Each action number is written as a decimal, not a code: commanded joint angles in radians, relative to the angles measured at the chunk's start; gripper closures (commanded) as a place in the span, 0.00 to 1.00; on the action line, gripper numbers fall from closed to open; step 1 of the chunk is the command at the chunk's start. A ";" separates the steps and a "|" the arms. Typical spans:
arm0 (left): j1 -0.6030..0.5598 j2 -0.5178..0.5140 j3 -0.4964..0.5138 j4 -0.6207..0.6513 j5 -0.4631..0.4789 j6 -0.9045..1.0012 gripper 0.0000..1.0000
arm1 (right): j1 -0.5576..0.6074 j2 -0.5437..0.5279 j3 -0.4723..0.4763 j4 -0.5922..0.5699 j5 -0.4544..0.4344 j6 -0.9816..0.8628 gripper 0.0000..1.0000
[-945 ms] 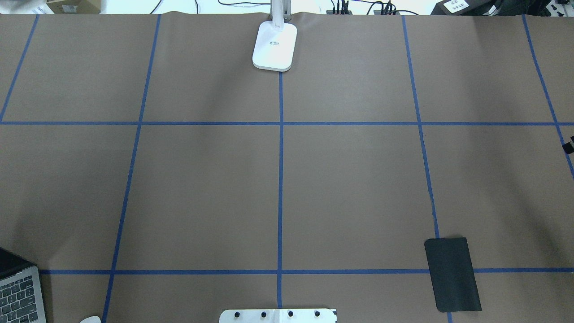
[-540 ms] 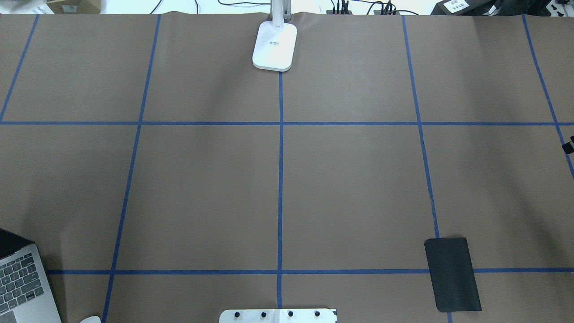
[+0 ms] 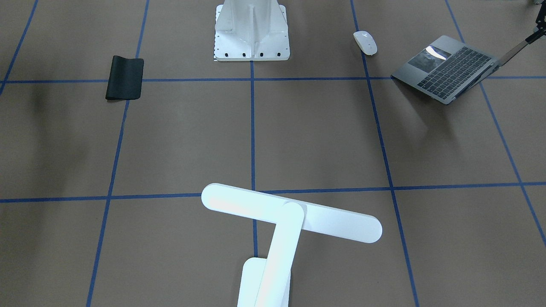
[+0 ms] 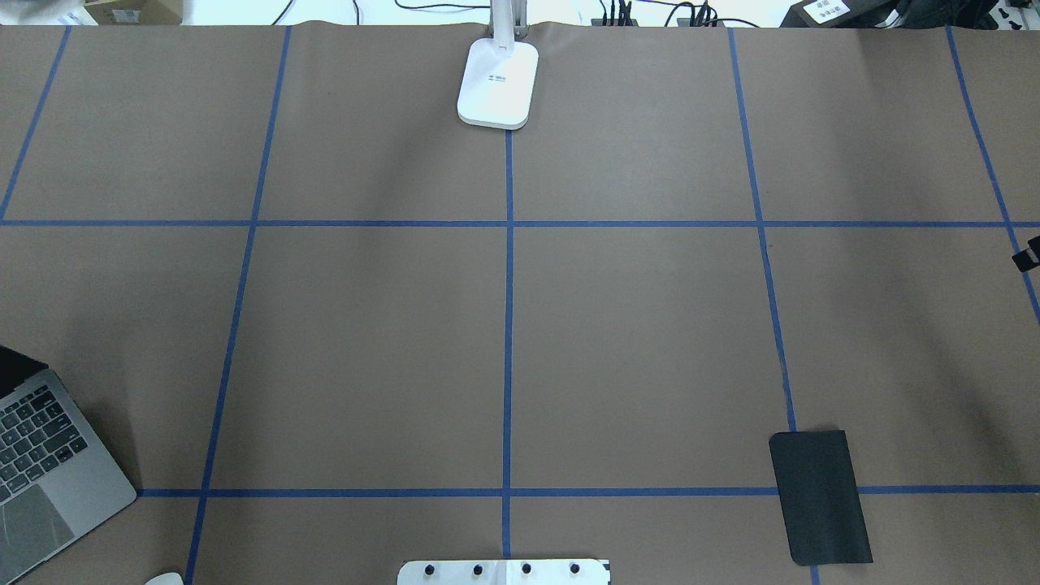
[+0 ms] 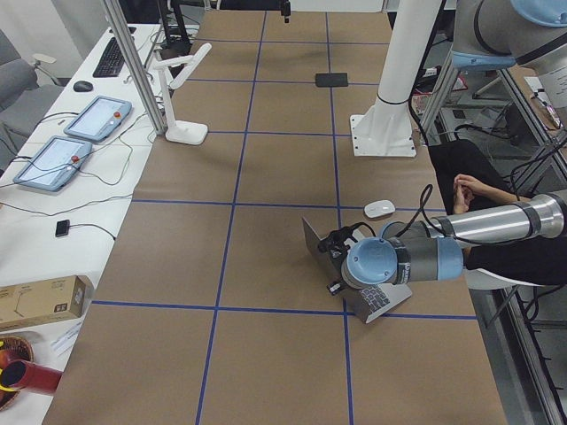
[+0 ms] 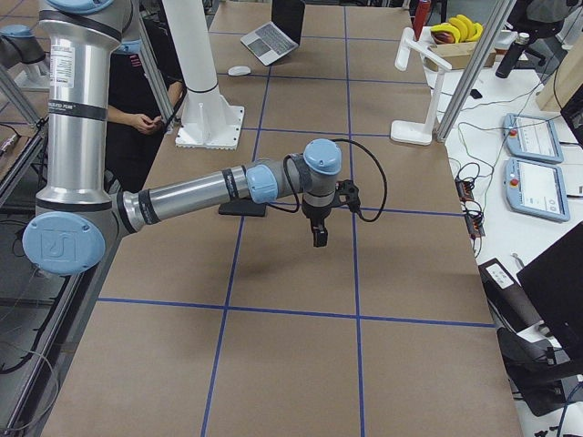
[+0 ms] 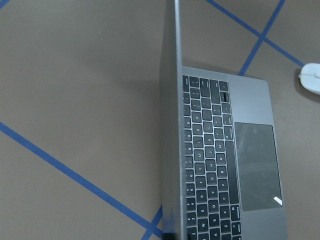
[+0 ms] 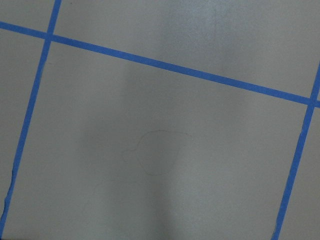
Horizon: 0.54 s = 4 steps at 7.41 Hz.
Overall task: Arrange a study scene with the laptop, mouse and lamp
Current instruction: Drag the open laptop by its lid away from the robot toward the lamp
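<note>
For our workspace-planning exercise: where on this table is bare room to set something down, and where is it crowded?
Bare: the middle squares between the lamp base and the white pedestal, and the squares from there towards the black mat. Crowded: the robot's near-left corner, where the laptop and mouse sit close together.

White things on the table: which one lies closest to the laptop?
The mouse, a small low oval just off the laptop's trackpad end. The lamp and the bolted pedestal are both farther from it.
</note>
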 commanded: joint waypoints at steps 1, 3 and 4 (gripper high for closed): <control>-0.035 -0.099 -0.007 0.075 0.000 -0.105 0.91 | 0.000 0.005 -0.001 0.000 0.001 0.001 0.00; -0.036 -0.171 -0.009 0.074 -0.002 -0.231 0.91 | 0.000 0.005 -0.004 0.000 0.001 0.001 0.00; -0.034 -0.211 -0.001 0.072 0.000 -0.244 0.91 | 0.000 0.005 -0.004 0.000 -0.004 -0.001 0.00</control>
